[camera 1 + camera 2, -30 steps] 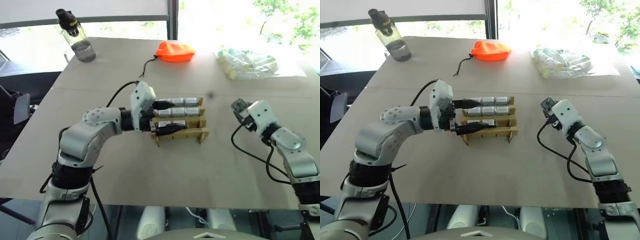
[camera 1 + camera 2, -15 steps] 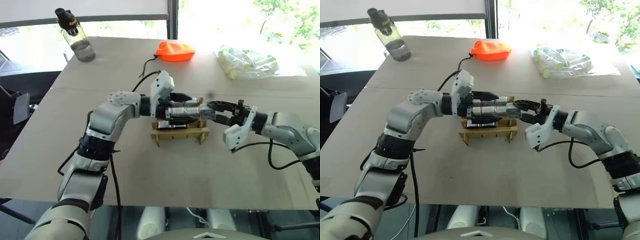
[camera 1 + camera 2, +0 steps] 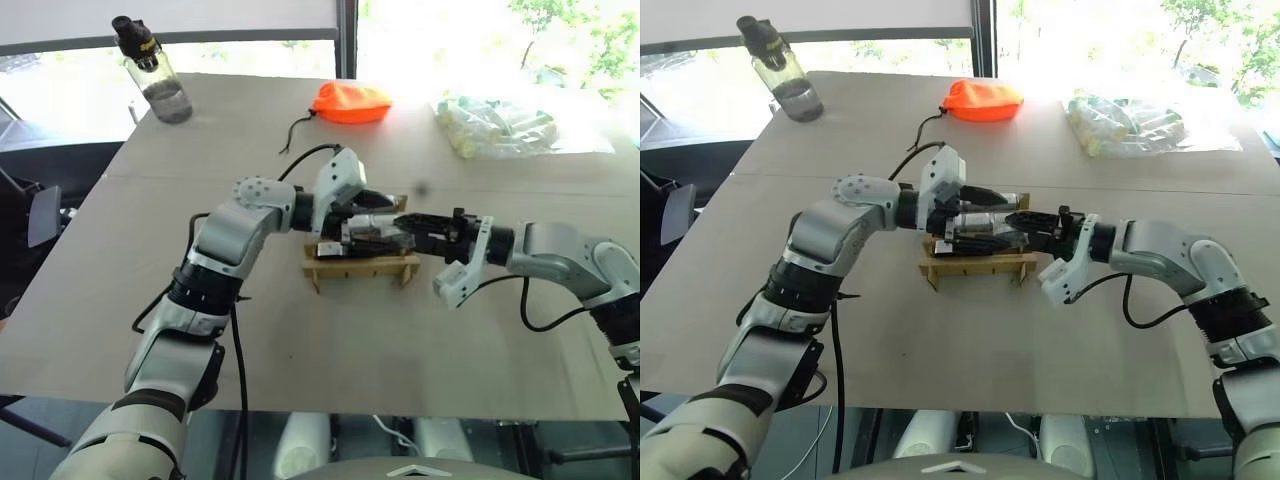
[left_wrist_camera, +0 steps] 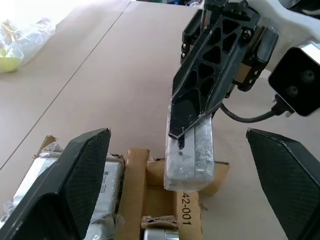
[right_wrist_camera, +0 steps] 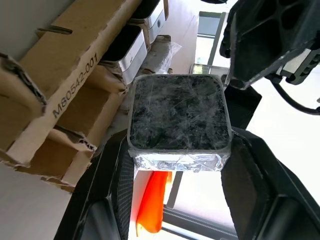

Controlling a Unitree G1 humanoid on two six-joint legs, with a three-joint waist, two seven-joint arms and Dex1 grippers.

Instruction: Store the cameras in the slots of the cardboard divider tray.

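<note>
- Fingers of the right gripper are clamped on a small square silver-grey camera with a dark glossy face; the left gripper stands wide with nothing between its fingers.
- Grey-brown table carries the tan cardboard divider tray.
- Other foil-wrapped cameras sit in tray slots.
- Held camera's lower edge sits at an end slot of the tray.

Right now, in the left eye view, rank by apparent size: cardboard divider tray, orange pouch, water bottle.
1. cardboard divider tray
2. and 3. orange pouch and water bottle: alike, and both lie farther from the camera, so unranked.
</note>
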